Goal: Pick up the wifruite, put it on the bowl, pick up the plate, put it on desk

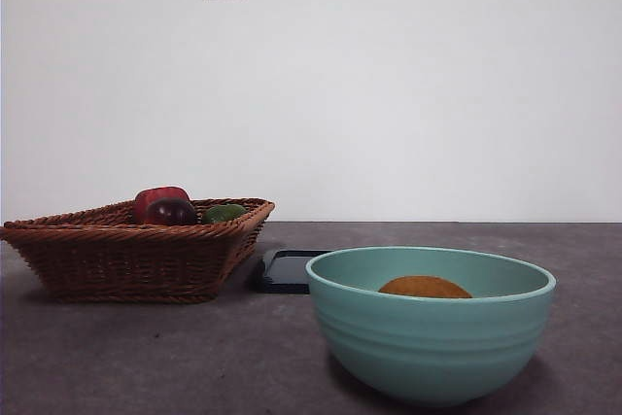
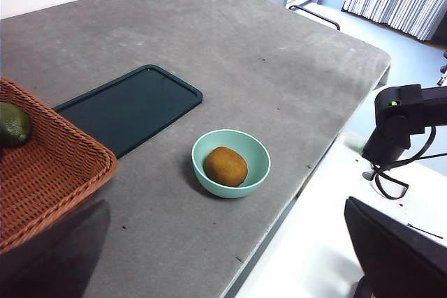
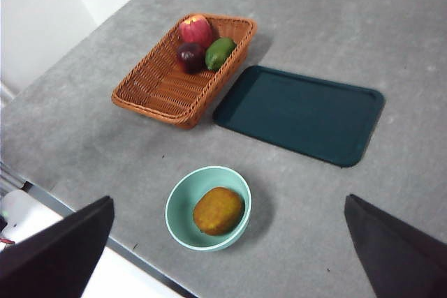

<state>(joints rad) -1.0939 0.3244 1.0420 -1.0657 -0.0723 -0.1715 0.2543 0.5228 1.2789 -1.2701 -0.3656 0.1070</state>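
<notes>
The orange-brown wifruite [image 1: 425, 287] lies inside the mint-teal bowl [image 1: 432, 342] at the near right of the desk [image 1: 146, 357]. It also shows in the left wrist view [image 2: 225, 166] and the right wrist view [image 3: 218, 211], in the bowl [image 2: 258, 155] [image 3: 178, 204]. A dark teal rectangular plate [image 3: 299, 113] [image 2: 129, 106] [image 1: 287, 269] lies flat on the desk behind the bowl, beside the basket. My left gripper [image 2: 225, 207] and right gripper [image 3: 229, 200] are both open and empty, high above the desk. Neither arm shows in the front view.
A brown wicker basket [image 1: 126, 250] [image 3: 157, 88] stands at the left with a red apple [image 3: 196, 30], a dark red-purple fruit [image 3: 190, 56] and a green fruit [image 3: 219, 52]. The desk's front edge [image 3: 91, 225] runs close to the bowl. The other arm's base [image 2: 401, 120] stands beyond the desk edge.
</notes>
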